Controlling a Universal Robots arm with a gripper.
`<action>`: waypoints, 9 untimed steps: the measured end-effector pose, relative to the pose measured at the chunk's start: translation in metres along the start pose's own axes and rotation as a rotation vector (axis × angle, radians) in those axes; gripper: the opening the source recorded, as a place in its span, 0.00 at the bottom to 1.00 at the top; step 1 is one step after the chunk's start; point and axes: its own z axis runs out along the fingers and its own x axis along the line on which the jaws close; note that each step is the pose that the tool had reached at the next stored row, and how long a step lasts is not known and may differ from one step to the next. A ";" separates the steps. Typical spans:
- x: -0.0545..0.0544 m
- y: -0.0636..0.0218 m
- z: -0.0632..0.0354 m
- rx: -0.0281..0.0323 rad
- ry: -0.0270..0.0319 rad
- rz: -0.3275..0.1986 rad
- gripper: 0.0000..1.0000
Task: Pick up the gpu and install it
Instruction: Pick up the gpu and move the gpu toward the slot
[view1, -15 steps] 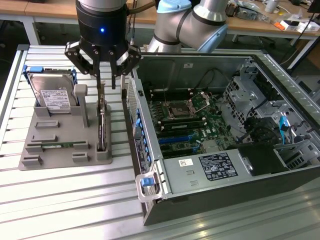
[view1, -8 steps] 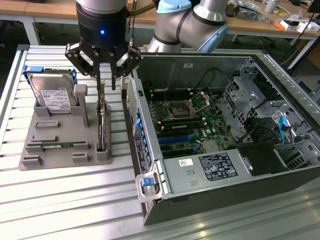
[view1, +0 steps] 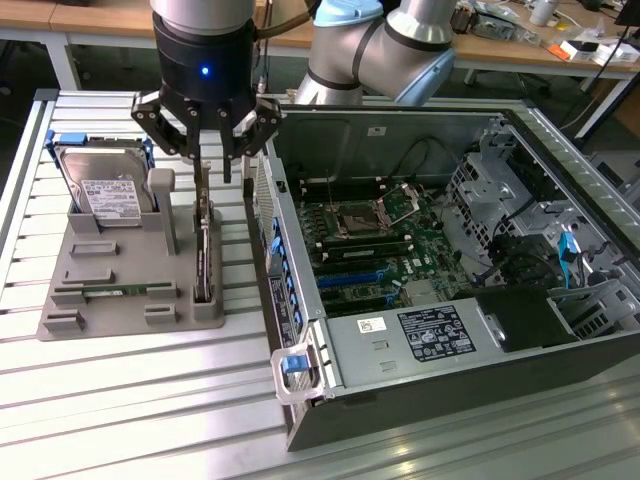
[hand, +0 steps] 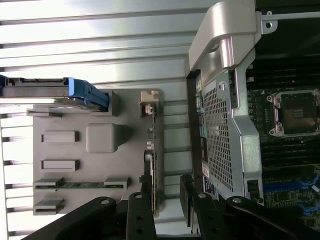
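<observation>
The gpu stands on its edge in a slot of the grey holder, a slim dark card with a metal bracket at its far end. My gripper hangs right over its top edge, open, one finger on each side. In the wrist view the gpu appears edge-on, running between the black fingers; it lies closer to one finger than to the other, and my gripper is not clamped on it.
The holder also carries a silver hard drive in a blue frame and a green memory stick. The open computer case lies on the exterior view's right, with its motherboard and blue slots exposed. Ribbed aluminium table underneath.
</observation>
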 end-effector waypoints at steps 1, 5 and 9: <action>0.000 -0.0001 0.0003 -0.0001 0.0001 0.000 0.36; 0.000 -0.0006 0.0023 -0.0005 0.0001 0.000 0.36; 0.000 -0.0009 0.0037 -0.0009 0.0001 0.000 0.36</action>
